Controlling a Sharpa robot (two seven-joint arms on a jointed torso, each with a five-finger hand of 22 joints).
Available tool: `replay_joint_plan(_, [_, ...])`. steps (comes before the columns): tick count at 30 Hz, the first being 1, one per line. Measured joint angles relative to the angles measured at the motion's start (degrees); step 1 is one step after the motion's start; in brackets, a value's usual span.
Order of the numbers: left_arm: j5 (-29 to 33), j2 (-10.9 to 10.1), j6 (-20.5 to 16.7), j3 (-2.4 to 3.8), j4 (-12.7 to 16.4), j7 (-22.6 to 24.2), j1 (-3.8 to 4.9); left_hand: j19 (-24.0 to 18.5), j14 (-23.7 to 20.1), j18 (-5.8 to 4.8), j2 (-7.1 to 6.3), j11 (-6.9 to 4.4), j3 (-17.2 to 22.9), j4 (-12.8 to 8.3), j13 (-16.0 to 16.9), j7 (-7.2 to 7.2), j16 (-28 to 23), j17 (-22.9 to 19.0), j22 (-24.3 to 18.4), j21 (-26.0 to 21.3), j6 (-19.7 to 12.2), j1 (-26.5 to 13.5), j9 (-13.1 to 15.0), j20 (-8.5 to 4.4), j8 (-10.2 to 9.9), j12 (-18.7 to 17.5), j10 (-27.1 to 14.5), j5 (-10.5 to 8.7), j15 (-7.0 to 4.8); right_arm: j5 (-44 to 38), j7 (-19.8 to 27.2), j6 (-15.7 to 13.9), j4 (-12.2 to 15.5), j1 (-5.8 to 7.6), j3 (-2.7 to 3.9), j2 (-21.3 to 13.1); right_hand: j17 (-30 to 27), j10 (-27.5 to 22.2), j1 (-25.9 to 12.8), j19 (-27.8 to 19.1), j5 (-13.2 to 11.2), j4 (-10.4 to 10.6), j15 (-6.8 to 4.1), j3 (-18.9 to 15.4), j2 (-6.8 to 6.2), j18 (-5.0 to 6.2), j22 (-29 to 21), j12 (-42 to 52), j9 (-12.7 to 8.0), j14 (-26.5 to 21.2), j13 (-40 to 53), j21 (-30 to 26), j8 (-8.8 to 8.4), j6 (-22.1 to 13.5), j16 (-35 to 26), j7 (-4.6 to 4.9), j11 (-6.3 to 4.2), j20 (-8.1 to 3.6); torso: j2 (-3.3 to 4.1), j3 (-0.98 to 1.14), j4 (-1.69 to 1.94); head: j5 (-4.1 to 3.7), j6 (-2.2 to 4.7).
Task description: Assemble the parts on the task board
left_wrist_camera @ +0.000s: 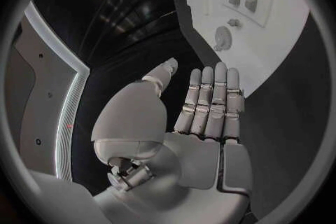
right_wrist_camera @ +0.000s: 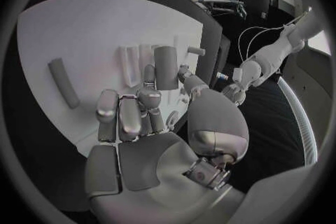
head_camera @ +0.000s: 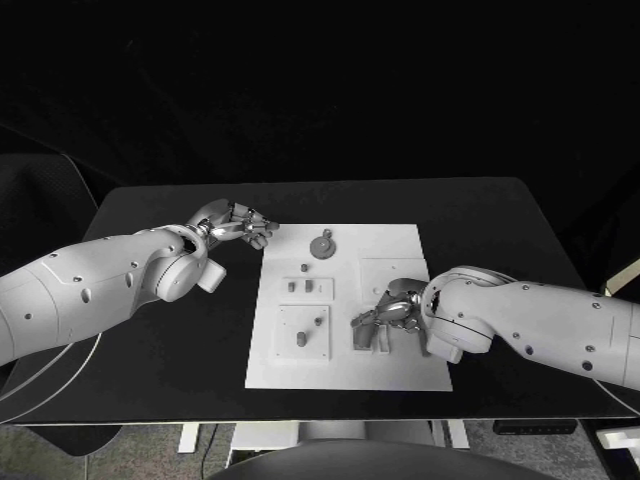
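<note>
White plate, the task board (head_camera: pixel 407 375), lies in the middle of your black table (head_camera: pixel 147 215), with several small grey parts on it. Your right hand (head_camera: pixel 385 318) sits over the board's right half. In the right wrist view that hand (right_wrist_camera: pixel 140 123) has its fingers (right_wrist_camera: pixel 120 115) curled inward, and an upright grey block (right_wrist_camera: pixel 166 67) stands just beyond the fingertips, between thumb and fingers. You cannot tell from these views whether the fingers actually clamp it or only touch it. Two pale raised bars (right_wrist_camera: pixel 131 64) stand just beside the block, a short grey peg (right_wrist_camera: pixel 196 51) lies near the board's far rim, and a long grey bar (right_wrist_camera: pixel 63 83) lies flat, well apart from the fingers.

Your left hand (head_camera: pixel 238 228) hovers over bare table just off the board's upper left corner. In the left wrist view the hand (left_wrist_camera: pixel 203 117) is flat, fingers (left_wrist_camera: pixel 210 95) straight and side by side, thumb held apart, nothing in it. A round grey part (head_camera: pixel 323 244) lies on the board near that hand; the same part (left_wrist_camera: pixel 223 38) shows beyond the fingertips, not touching them. Two small square parts (left_wrist_camera: pixel 242 1) stand farther along the board.

The right arm enters from the right, forearm low across the board's right edge. Bare table borders the board on the left, right and far sides.
</note>
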Motion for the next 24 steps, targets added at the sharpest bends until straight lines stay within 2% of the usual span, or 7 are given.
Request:
replay_joint_plan(20, [0.0,0.0,0.0,0.0,0.0,-0.1,0.0,0.0,0.0,0.0,0.0,0.0,0.0,0.0,0.0,0.0,-0.2,0.0,0.0,0.0,0.0,0.0,0.0,0.0,0.0,0.0,0.0,0.0,0.0,-1.1,0.2,0.1,0.1,0.0,-0.01,0.0,0.1,-0.4,-0.8,-0.2,0.0,-0.1,-0.11,-0.2,0.19,-0.01,0.0,0.0,0.0,-0.3,0.1,0.0,-0.24,0.0,0.0,0.01,0.0,0.04,0.0,-0.01,0.01,0.15,-0.2])
replay_joint_plan(24, [0.0,0.0,0.1,0.0,-0.1,-0.1,0.0,0.0,0.0,0.0,0.0,0.0,0.0,0.0,0.0,0.0,-0.2,0.0,0.0,0.0,0.0,0.0,0.0,0.0,0.0,0.0,0.0,0.0,0.0,-1.5,0.3,-0.4,0.1,-0.02,-0.03,-0.1,0.4,-0.4,0.5,-0.5,0.0,-0.8,-0.1,0.5,2.18,-0.01,0.3,0.0,0.0,-0.3,0.4,0.0,0.09,0.0,0.0,0.01,0.0,-0.08,0.0,0.0,0.01,0.16,-0.25])
